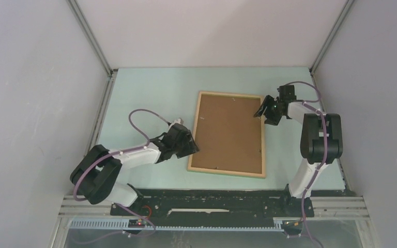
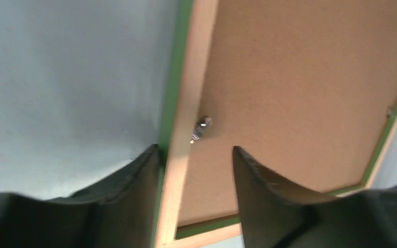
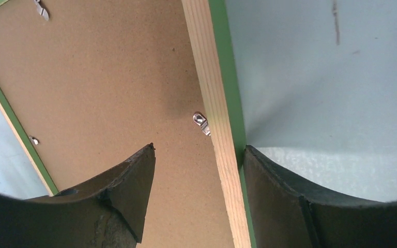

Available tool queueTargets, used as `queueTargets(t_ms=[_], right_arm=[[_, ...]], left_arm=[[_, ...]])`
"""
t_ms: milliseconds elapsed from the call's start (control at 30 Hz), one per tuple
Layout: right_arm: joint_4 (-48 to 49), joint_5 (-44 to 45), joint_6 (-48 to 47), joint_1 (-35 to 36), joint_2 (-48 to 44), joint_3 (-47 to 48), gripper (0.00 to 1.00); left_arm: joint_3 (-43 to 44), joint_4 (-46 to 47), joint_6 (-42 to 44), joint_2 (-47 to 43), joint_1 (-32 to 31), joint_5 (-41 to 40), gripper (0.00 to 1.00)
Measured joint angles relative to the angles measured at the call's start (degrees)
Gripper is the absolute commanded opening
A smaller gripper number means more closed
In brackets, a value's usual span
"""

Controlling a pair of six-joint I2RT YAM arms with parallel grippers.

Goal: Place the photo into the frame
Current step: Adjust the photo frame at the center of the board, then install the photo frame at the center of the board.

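Frame (image 1: 227,173) lies back-up, long axis top to bottom; my left tool (image 2: 195,150), open, straddles its lower-left rail, my right tool (image 3: 198,146), open, the upper-right rail. I see no photo.

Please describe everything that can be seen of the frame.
The frame is a large rectangle with a thin rim, pale wood on top and green on its outer sides. It lies flat, back up, on the pale green table. A brown board fills it, with small metal clips at the inner edge. The open left tool straddles its left rim, the open right tool its right rim; contact cannot be judged.
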Motion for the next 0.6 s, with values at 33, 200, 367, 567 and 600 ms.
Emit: queueTargets(t_ms=[33,200,367,567,600], right_arm=[[-0.15,-0.39,-0.02,0.22,0.0,0.07,0.7],[-1.18,-1.84,-0.22,1.7,0.0,0.09,0.7],[-1.68,-3.19,-0.22,2.12,0.44,0.09,0.7],[-1.84,-3.63,-0.24,1.97,0.81,0.09,0.7],[-1.84,-3.74,-0.24,1.9,0.81,0.09,0.7]], left_arm=[[0.13,0.02,0.92,-0.15,-0.35,0.07,0.69],[9.09,-8.39,5.86,1.66,0.94,-0.24,0.81],[31.5,-16.13,9.73,13.62,5.18,-3.61,0.81],[47.71,-25.31,10.47,27.63,7.26,-8.46,0.81],[48.59,-26.53,10.45,29.11,7.21,-8.94,0.81]])
